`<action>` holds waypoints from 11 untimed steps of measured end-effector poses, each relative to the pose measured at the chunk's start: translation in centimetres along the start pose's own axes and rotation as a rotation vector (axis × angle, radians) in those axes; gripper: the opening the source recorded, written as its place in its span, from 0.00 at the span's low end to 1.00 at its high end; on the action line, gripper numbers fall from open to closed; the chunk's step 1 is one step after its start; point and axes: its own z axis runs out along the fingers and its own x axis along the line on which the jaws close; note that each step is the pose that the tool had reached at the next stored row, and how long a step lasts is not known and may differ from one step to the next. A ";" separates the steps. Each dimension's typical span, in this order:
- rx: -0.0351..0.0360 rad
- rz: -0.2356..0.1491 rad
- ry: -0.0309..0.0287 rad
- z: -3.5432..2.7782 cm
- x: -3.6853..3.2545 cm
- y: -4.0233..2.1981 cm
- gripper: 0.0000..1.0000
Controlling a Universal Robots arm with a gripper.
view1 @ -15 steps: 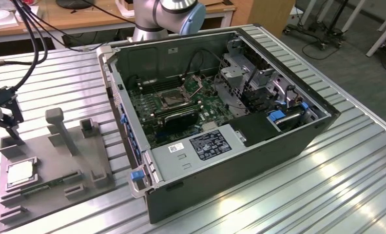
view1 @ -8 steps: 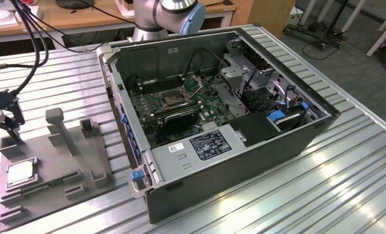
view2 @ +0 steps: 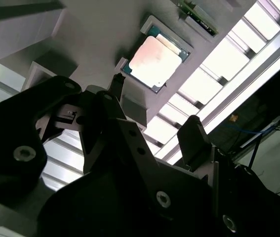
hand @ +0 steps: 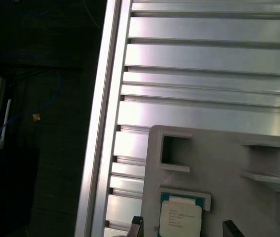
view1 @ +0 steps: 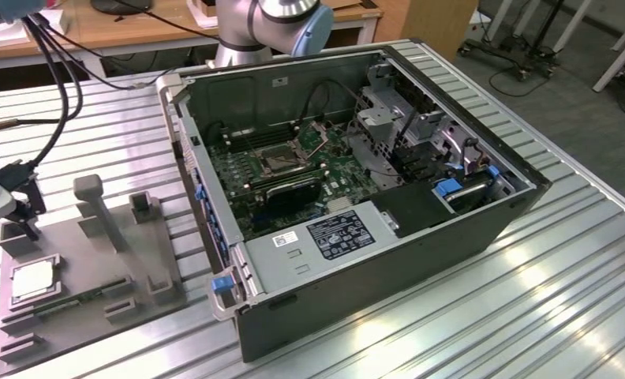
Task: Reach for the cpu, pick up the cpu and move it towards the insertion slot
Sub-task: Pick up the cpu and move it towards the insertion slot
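The cpu (view1: 34, 278) lies flat in a recess at the near left of a grey fixture plate (view1: 91, 260), its silvery top up. It appears in both wrist views: cpu (view2: 154, 61), cpu (hand: 179, 219). My gripper (view1: 20, 225) hangs just above the fixture, close to the cpu, at the exterior view's left. In the second wrist view my gripper (view2: 154, 106) is open, with nothing between the dark fingers (view2: 194, 131). The insertion slot (view1: 274, 163) is a square framed socket on the green motherboard inside the open case.
The black computer case (view1: 397, 229) lies open on the slatted metal table (view1: 502, 316), to the exterior view's right of the fixture. Grey posts (view1: 97, 209) rise from the fixture, and a green board strip (view1: 76, 298) rests in it. The table edge (hand: 100, 123) runs close to the fixture.
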 end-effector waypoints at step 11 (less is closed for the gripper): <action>0.0001 0.000 0.0002 0.22 -0.01 -0.02 0.71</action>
